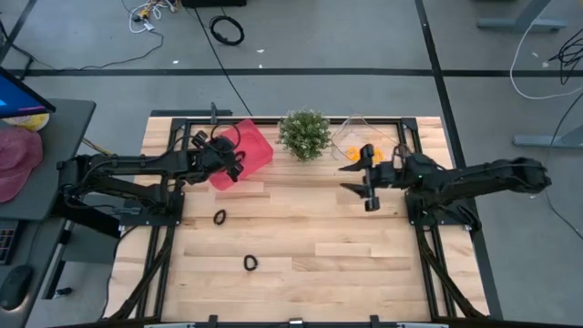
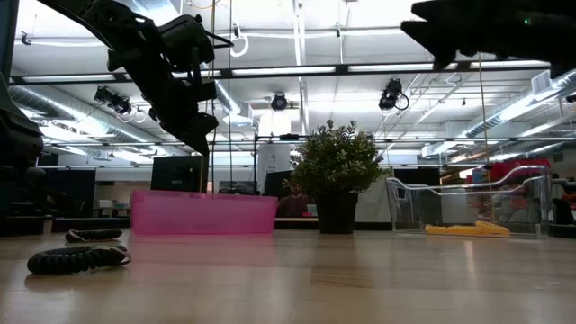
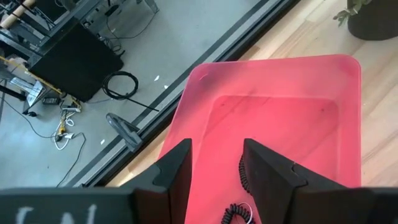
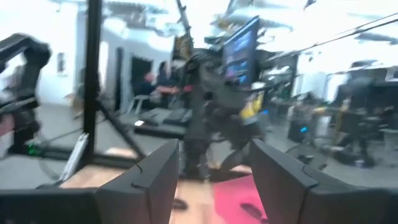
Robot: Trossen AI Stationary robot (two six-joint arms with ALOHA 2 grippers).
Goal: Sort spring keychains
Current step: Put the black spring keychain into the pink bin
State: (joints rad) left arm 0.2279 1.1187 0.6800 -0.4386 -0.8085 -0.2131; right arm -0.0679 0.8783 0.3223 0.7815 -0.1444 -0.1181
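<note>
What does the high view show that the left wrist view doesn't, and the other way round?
Only the high view shows two black spring keychains lying loose on the wooden table, the clear bin with orange keychains in it, and the right gripper open beside that bin.

Only the left wrist view shows the black keychains already lying inside the pink bin.

Both show the pink bin, the potted plant, and the left gripper, empty and open over the bin.
</note>
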